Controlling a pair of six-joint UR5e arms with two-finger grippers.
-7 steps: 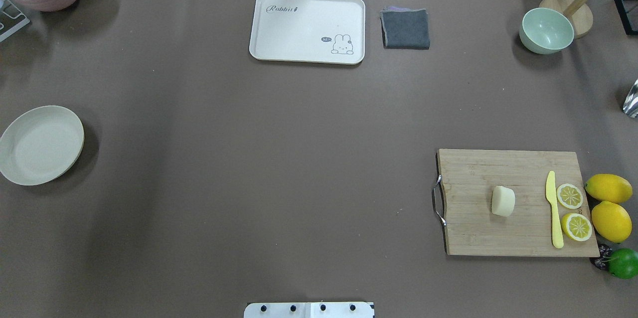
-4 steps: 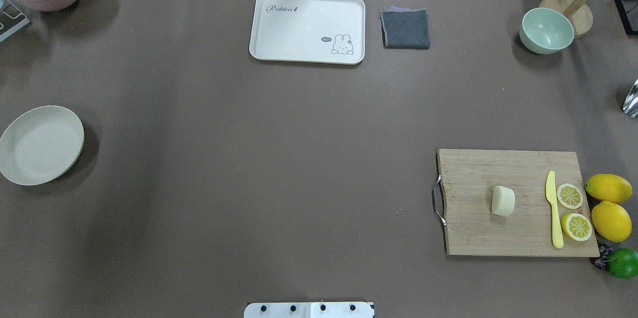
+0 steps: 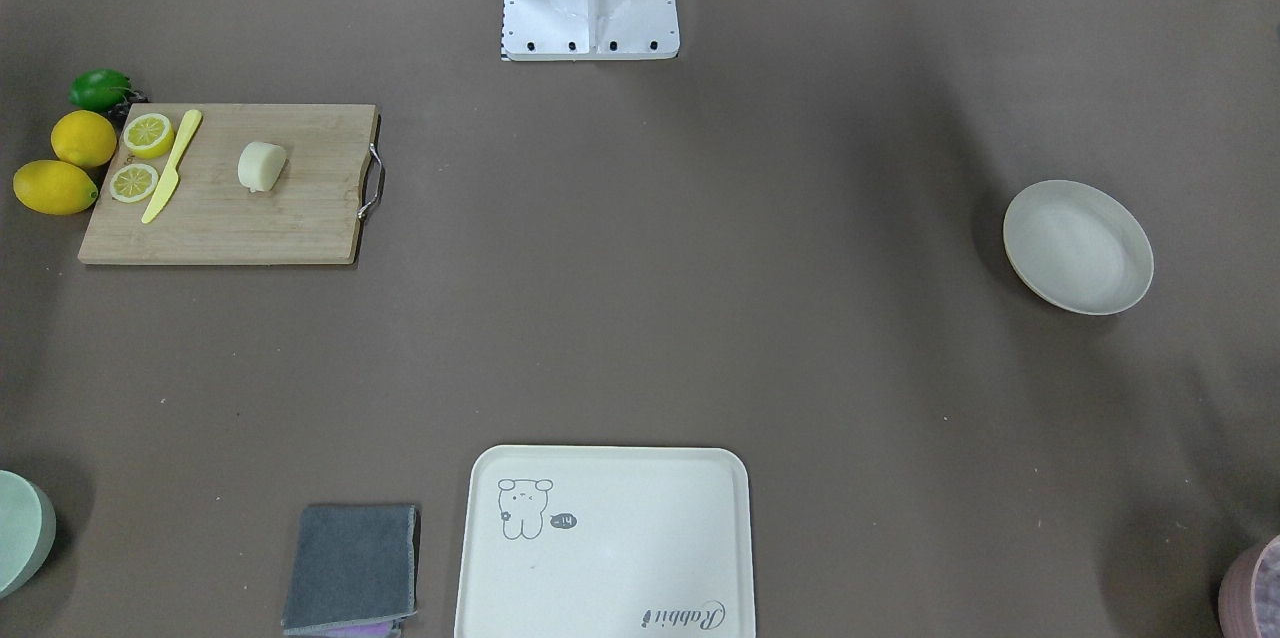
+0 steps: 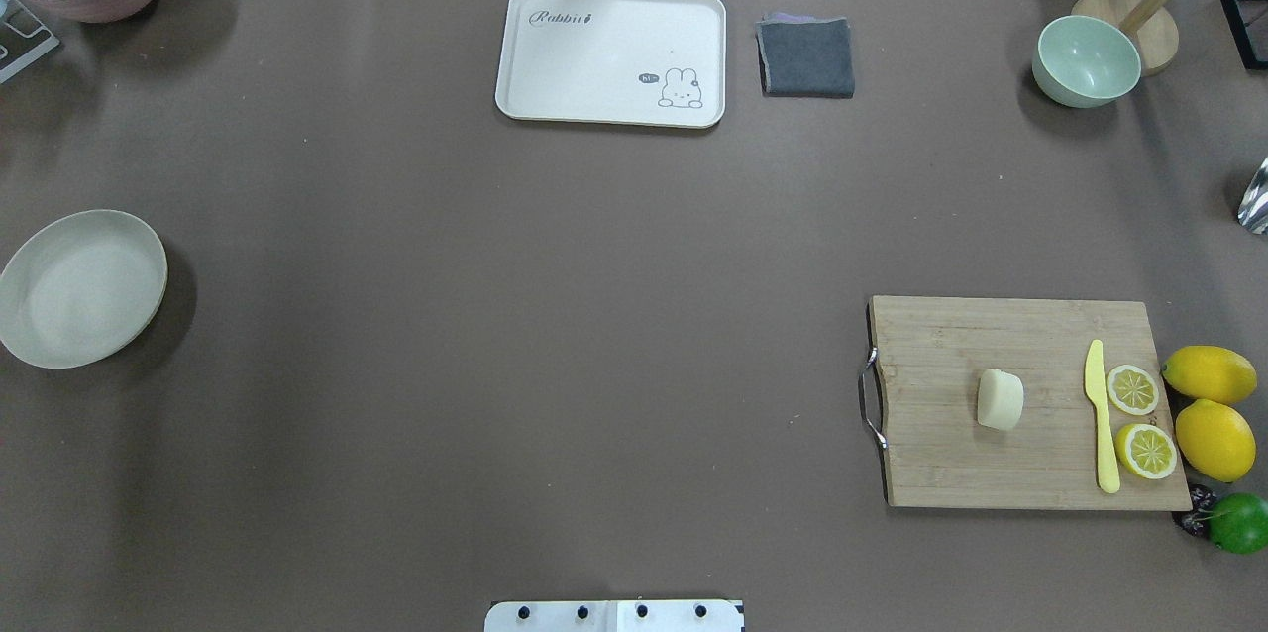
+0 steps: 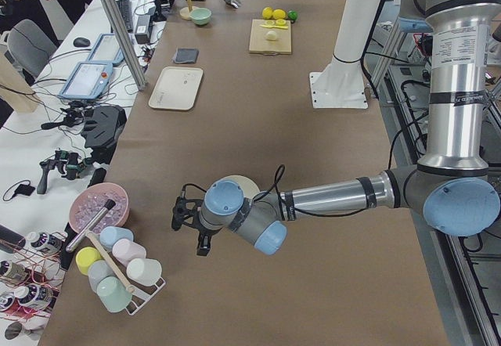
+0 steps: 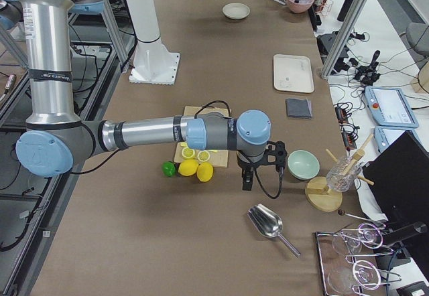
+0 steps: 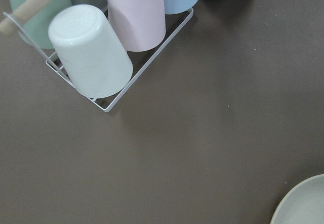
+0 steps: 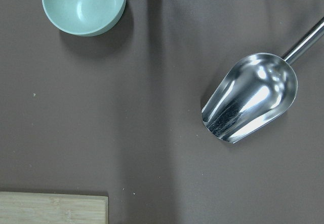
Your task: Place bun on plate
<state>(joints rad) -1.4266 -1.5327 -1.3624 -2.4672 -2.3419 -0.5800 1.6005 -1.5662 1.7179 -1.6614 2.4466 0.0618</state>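
The bun (image 4: 1000,399) is a pale cream lump lying on a wooden cutting board (image 4: 951,454) at the right of the overhead view, also seen in the front-facing view (image 3: 261,165). The plate (image 4: 83,287) is round and off-white, at the table's far left, with nothing on it (image 3: 1078,246). My left gripper (image 5: 202,248) hangs just beyond the plate's outer side, near a cup rack; it is open. My right gripper (image 6: 245,183) hangs past the lemons, between the board and a green bowl; it is open too.
A cream rabbit tray (image 4: 611,55) and a folded grey cloth (image 4: 806,56) lie at the far edge. A green bowl (image 4: 1086,60) and a metal scoop (image 8: 250,97) are at the far right. Yellow knife (image 4: 1100,414), lemon halves (image 4: 1132,389), lemons and a lime sit by the board. Cup rack (image 7: 101,46) at the left end.
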